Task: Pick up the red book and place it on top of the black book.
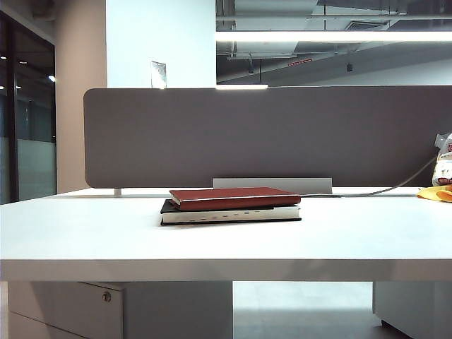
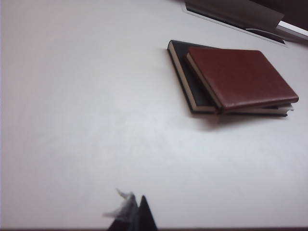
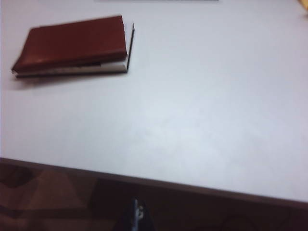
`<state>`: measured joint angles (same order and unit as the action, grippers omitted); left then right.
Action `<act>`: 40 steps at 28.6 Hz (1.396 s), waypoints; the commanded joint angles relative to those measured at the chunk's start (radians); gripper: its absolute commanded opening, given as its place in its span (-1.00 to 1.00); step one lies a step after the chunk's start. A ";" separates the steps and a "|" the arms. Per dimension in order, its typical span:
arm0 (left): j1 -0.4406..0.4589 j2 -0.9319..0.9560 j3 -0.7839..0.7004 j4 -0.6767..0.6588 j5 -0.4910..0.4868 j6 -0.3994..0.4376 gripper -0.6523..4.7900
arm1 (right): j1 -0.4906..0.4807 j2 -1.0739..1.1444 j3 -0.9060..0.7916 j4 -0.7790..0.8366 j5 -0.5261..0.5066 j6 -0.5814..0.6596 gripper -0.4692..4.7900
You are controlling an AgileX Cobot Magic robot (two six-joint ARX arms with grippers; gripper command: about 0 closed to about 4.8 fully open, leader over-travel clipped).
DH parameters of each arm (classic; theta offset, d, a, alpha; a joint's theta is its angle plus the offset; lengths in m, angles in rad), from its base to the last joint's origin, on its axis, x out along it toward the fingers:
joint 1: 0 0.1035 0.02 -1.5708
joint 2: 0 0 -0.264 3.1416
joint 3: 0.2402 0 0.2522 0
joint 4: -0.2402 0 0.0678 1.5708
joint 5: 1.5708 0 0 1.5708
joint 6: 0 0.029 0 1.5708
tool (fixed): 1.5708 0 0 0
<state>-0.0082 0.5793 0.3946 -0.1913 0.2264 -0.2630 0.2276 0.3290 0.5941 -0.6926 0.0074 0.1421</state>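
Red book [image 1: 234, 198] lies flat on black book [image 1: 230, 213], mid surface [image 1: 85, 233], slightly offset. Left jaws [image 2: 136, 214] together, right jaws [image 3: 137, 214] look together; both well clear of the stack. Best: leave stack undisturbed, withdraw without brushing it.

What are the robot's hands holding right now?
Nothing. Both grippers, left and right, are shut and away from the red book, which lies on the black book.

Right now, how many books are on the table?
2: the red book lies on top of the black book, stacked mid-table, slightly offset. Nothing suggests another is hidden.
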 commanded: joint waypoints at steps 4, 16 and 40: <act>-0.002 -0.166 -0.098 0.004 -0.043 -0.026 -0.78 | 0.000 -0.015 -0.066 0.080 0.071 0.049 -0.83; -0.002 -0.335 -0.230 -0.033 -0.050 -0.069 -0.78 | 0.004 -0.023 -0.129 0.167 0.181 0.154 -0.83; -0.002 -0.491 -0.346 -0.051 -0.077 -0.024 -0.78 | 0.005 -0.302 -0.372 0.244 0.219 0.200 -0.83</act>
<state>-0.0086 0.1040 0.0536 -0.2276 0.1535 -0.2913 0.2325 0.0353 0.2260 -0.4545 0.2169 0.3405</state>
